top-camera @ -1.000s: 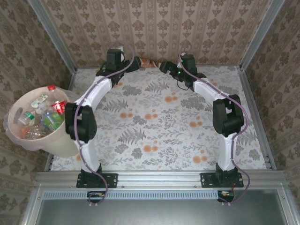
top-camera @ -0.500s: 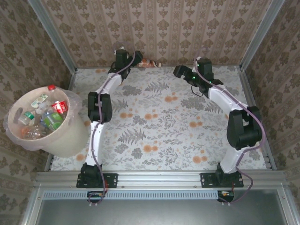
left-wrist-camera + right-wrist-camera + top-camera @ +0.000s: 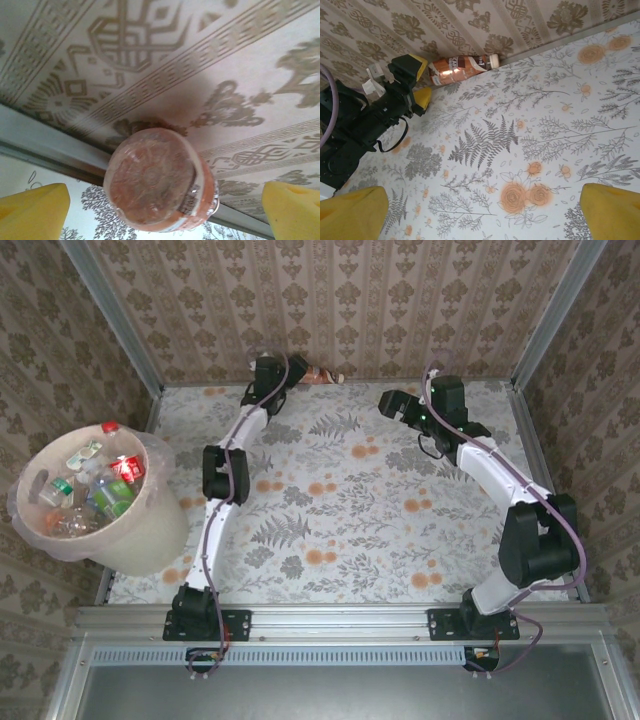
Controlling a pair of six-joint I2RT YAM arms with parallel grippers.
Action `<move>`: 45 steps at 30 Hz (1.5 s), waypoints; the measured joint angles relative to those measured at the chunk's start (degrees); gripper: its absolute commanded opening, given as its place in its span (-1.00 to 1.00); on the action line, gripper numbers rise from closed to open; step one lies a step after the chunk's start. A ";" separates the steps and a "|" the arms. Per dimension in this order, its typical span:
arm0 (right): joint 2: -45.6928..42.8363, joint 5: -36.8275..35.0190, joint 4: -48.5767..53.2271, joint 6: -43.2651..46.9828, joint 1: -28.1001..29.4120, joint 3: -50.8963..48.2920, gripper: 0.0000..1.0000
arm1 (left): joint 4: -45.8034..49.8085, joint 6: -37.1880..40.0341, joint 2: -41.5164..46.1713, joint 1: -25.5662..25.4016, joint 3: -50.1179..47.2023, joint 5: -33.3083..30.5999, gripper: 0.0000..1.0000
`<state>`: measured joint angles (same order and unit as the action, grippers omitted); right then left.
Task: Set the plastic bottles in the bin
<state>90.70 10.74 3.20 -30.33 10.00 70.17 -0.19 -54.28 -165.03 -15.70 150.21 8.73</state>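
One plastic bottle [image 3: 318,373] lies against the wallpapered wall [image 3: 400,300] at the floral surface's [image 3: 350,510] far edge, and the bin [image 3: 150,540] beside the left edge holds other bottles [image 3: 85,490]. The left wrist view shows the lone bottle's base end-on, ahead of the left tool's [image 3: 162,210] wide-spread fingers [image 3: 32,210]. The right tool [image 3: 388,402] gapes wide and empty.

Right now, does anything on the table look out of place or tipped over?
One brown-labelled bottle lies on its side against the far wall, while the other bottles sit in the bin. The left end effector is open, facing its base.
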 measured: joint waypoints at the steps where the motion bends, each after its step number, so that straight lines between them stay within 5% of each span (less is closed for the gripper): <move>1: -0.13 -0.13 0.11 0.20 0.00 -0.13 1.00 | 0.17 -0.20 -0.20 -0.09 0.04 -0.31 1.00; 18: -1.97 -1.84 1.07 1.92 -0.02 -0.31 0.99 | -3.41 -5.33 -8.31 -2.23 10.82 -4.02 0.99; 24: -1.95 -2.47 1.36 2.10 -0.07 -0.31 0.99 | -6.12 -5.88 -10.12 -2.27 11.74 -6.64 0.56; 34: -0.20 -2.64 1.86 2.10 -0.11 0.33 0.99 | -8.33 -2.73 -10.64 -2.23 11.63 -7.45 0.26; 40: -0.66 -2.91 2.99 3.08 -0.11 0.33 0.99 | -14.38 -2.23 -9.01 -2.14 5.20 -5.90 0.06; 45: -4.72 -4.13 3.43 4.70 -0.11 -1.25 0.99 | -21.40 -2.03 1.90 -1.75 -14.84 -3.98 0.06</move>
<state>85.97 6.61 6.63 -25.63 9.89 68.93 -21.58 -56.31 -163.13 -17.45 135.37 4.75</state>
